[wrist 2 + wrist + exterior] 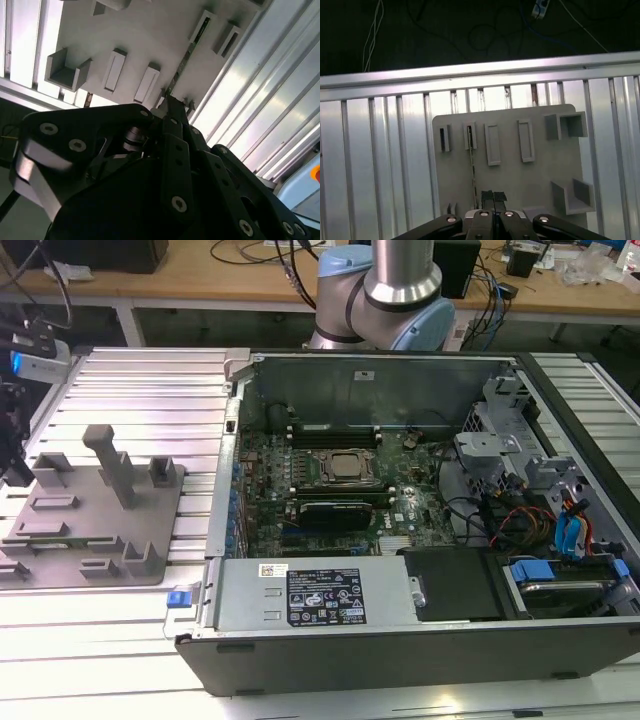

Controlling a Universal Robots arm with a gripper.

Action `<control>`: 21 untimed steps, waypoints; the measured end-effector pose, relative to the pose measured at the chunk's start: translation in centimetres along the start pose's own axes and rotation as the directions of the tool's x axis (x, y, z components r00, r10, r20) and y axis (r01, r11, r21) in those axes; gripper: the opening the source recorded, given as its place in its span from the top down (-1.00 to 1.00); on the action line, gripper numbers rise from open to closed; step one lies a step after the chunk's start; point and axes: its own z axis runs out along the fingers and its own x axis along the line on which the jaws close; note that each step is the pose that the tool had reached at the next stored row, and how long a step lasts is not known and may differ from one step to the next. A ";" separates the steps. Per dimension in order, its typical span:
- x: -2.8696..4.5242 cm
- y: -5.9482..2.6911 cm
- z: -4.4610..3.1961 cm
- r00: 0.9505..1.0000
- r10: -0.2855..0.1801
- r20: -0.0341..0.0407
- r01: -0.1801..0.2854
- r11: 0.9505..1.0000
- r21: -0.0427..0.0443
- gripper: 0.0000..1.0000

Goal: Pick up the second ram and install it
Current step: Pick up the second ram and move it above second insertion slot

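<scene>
Spanning the whole scene, one ribbed aluminium tabletop (130, 370) carries one open computer case (400, 640) toward the exterior view's right and one grey fixture plate (90, 520) toward its left, with one robot arm (400, 280) rising behind the case. Inside the case sit one square silver processor (345, 468) and one broader black block (335, 510) just in front of it. In the first wrist view the plate bears four narrow slotted holders (492, 145) in a row and two open box-shaped brackets (565, 125). The one pincer (493, 196) hovers low over the plate, its two fingertips pressed together with no gap showing and nothing between them. The second ram (471, 170), a single thin dark stick, stands on its long edge on the plate; one end sits in the second holder of the row, and the stick runs from there toward the pincer. Its near end lies just beside the closed fingertips, slightly to one side of them, in both wrist views; whether it touches them cannot be told. On either side of the stick the plate is bare between the neighbouring holders. Past the holders the plate ends close to the tabletop's raised rim (480, 75), with dark floor and loose cables (490, 35) beyond.
</scene>
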 end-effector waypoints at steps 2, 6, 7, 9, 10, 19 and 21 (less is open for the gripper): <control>0.01 -0.01 0.31 1.000 0.000 0.000 0.000 1.000 0.000 0.84; 0.12 0.62 2.24 1.000 -0.001 0.000 0.001 1.000 0.000 0.84; 0.14 0.63 2.58 1.000 -0.001 0.000 0.001 1.000 0.000 0.84; 0.19 0.62 3.01 1.000 -0.002 0.000 0.002 1.000 0.000 0.84; 0.37 0.58 3.48 1.000 -0.008 0.000 0.008 1.000 0.000 0.84; 2.08 0.38 5.25 0.999 -0.051 0.000 0.051 0.998 0.044 0.84; 1.87 0.39 5.98 0.999 -0.053 0.000 0.053 0.998 0.045 0.84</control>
